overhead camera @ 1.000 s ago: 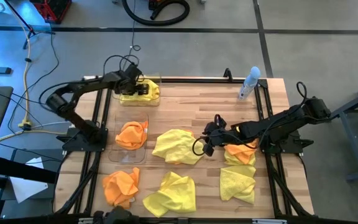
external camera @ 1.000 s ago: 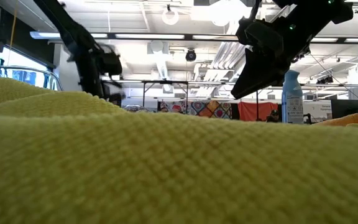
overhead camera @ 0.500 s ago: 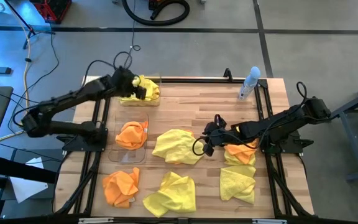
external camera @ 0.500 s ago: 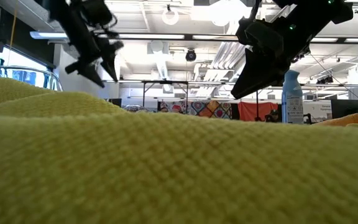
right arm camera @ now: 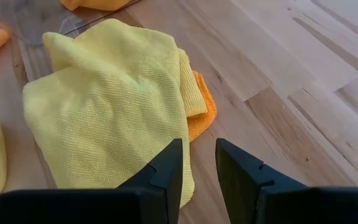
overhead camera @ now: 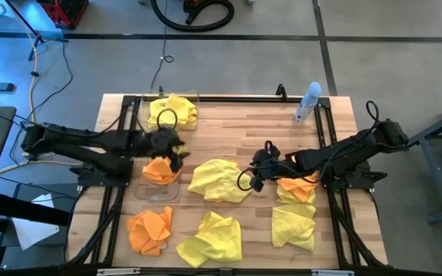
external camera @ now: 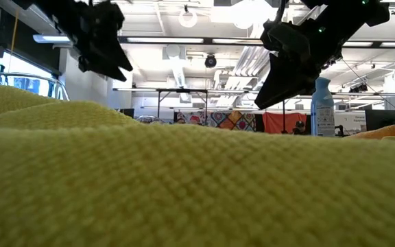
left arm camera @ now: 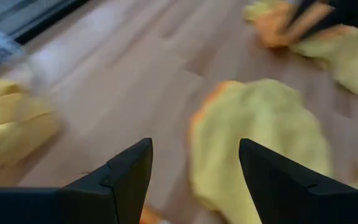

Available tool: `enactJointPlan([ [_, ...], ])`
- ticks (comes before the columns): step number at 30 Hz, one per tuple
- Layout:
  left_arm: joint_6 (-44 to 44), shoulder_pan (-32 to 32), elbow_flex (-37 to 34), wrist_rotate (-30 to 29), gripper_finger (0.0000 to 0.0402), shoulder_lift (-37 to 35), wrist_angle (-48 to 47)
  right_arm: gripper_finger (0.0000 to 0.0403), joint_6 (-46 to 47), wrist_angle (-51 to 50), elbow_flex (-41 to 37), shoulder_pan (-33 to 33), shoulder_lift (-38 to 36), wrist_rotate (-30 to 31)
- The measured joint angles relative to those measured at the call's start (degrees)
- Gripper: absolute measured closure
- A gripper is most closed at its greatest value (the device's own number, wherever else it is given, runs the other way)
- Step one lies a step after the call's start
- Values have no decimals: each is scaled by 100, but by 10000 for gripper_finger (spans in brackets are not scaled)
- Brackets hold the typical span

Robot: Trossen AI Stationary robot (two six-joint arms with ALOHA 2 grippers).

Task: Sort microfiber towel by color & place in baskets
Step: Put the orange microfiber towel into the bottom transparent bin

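Observation:
Two clear baskets stand at the table's left. The far basket (overhead camera: 192,116) holds a yellow towel (overhead camera: 172,110), and the near basket (overhead camera: 146,188) holds an orange towel (overhead camera: 162,166). My left gripper (overhead camera: 176,149) hangs open and empty above the near basket's far end, its fingers wide apart in the left wrist view (left arm camera: 194,146). My right gripper (overhead camera: 254,175) hovers over the right edge of the middle yellow towel (overhead camera: 219,180), fingers a little apart (right arm camera: 199,146), with nothing between them. That towel lies on an orange one (right arm camera: 201,118).
More towels lie loose on the table: orange (overhead camera: 298,185) under my right arm, yellow (overhead camera: 294,226) near right, yellow (overhead camera: 212,238) near middle, orange (overhead camera: 150,228) near left. A spray bottle (overhead camera: 308,102) stands at the far right. A yellow towel (external camera: 184,185) fills the low view's foreground.
My left gripper has drawn back from the far basket, risen a little and swung toward the table's near edge, rolling as it went. It now hangs over the near basket. The yellow towel stays in the far basket. My right arm has kept still.

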Motion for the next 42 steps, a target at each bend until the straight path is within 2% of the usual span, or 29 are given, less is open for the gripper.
enactJointPlan([
  [4,7,-659,-38,-83,174,0,151,314,7,0,0,0,0,0],
  [8,-309,-1234,40,-112,174,0,-124,314,4,-1,0,0,0,2],
  [19,-3465,-2672,862,-284,174,139,-1754,314,10,-242,0,7,0,5],
  [27,-5411,-3750,1762,-383,174,912,-2264,314,99,-420,0,7,0,4],
  [34,-7274,-4457,2789,410,174,2198,-3831,314,144,-415,0,7,0,2],
  [38,-8164,-4759,2982,1027,174,2777,-3896,314,157,-411,0,8,0,-37],
  [42,-8608,-4948,2991,1655,174,3229,-3874,314,375,-407,0,68,0,-60],
])
